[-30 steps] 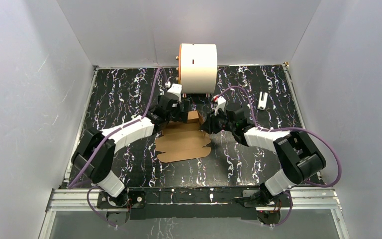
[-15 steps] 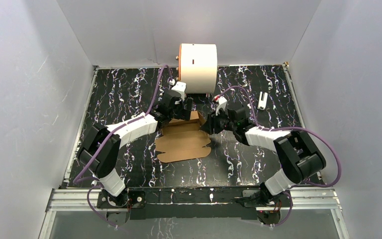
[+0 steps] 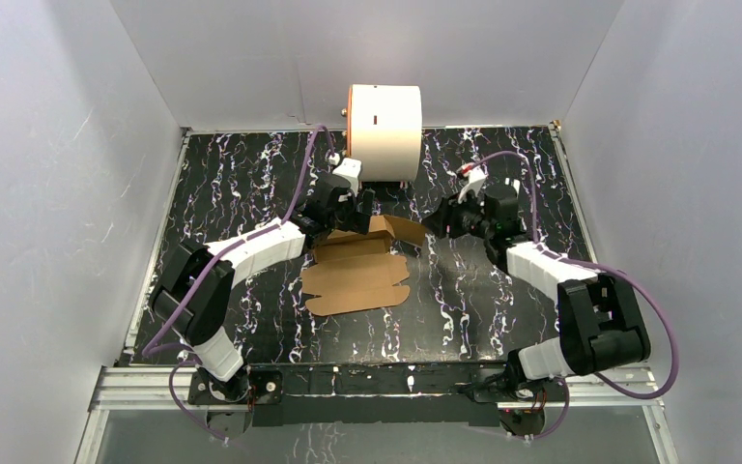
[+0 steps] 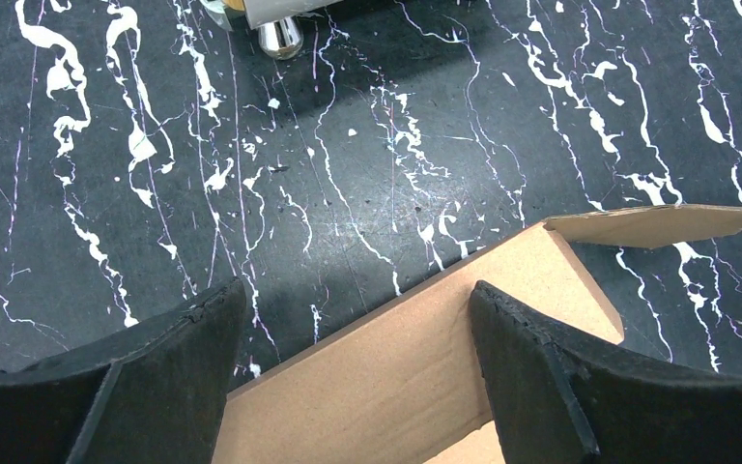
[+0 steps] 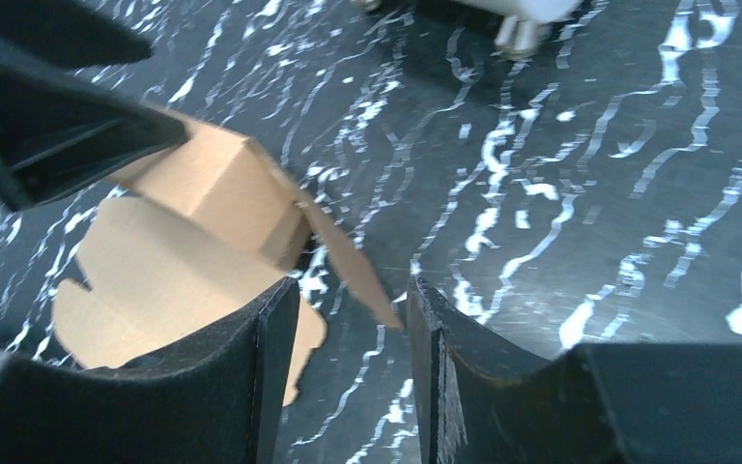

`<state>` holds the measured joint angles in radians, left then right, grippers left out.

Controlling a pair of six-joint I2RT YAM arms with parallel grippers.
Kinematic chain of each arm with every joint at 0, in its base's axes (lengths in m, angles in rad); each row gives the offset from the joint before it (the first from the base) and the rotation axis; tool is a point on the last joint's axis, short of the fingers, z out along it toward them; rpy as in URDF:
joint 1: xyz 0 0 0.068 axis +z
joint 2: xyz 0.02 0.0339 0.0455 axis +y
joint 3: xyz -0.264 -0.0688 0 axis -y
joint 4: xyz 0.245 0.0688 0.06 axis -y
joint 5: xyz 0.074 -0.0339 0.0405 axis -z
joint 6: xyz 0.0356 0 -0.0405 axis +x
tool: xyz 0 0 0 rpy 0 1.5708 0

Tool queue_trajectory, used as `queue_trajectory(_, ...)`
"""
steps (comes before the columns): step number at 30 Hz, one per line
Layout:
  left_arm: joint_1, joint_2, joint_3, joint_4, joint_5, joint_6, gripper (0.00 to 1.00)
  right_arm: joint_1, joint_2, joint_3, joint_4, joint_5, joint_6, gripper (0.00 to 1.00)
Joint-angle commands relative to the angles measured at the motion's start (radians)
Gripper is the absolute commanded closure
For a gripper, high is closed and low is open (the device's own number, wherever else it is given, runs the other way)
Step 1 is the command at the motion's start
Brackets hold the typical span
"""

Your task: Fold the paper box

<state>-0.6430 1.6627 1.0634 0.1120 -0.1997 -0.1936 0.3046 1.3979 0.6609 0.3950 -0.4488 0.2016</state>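
The paper box (image 3: 357,274) is a brown die-cut cardboard sheet lying mostly flat mid-table, its far panel (image 4: 415,358) raised and a side flap (image 3: 408,230) sticking out to the right. My left gripper (image 3: 359,215) is open over the raised far panel, which stands between its spread jaws (image 4: 357,314). My right gripper (image 3: 437,221) is open and empty, just right of the side flap (image 5: 348,256); in the right wrist view (image 5: 353,309) the flap's tip lies in front of the gap between the jaws. The left arm shows at that view's upper left.
A large white cylinder with an orange rim (image 3: 385,130) stands on metal feet (image 4: 280,37) at the back, just behind the box. A small white object (image 3: 510,194) lies at the back right. Grey walls enclose the black marbled table (image 3: 242,184).
My right gripper let go of the side flap and drew back up and to the right. The flap now stands out to the right. My left gripper shifted slightly toward the back.
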Motion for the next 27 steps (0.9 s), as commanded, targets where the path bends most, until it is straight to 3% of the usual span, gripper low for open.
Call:
queue_trajectory(1, 0.006, -0.001, 0.010, -0.009, 0.022, 0.016, 0.18, -0.082, 0.029, 0.066, 0.023, 0.008, -0.034, 0.47)
queue_trajectory(6, 0.008, -0.001, 0.006, -0.004, 0.032, 0.015, 0.18, -0.118, 0.163, 0.155, 0.032, -0.012, -0.089, 0.48)
queue_trajectory(13, 0.008, 0.003, 0.004, 0.000, 0.042, 0.012, 0.18, -0.118, 0.323, 0.240, 0.045, -0.237, -0.097, 0.48)
queue_trajectory(19, 0.008, 0.005, 0.000, 0.002, 0.050, 0.007, 0.18, -0.077, 0.360, 0.213, 0.060, -0.344, -0.110, 0.48)
queue_trajectory(27, 0.008, -0.001, -0.015, 0.001, 0.055, -0.014, 0.19, -0.020, 0.328, 0.152, 0.084, -0.363, -0.134, 0.45)
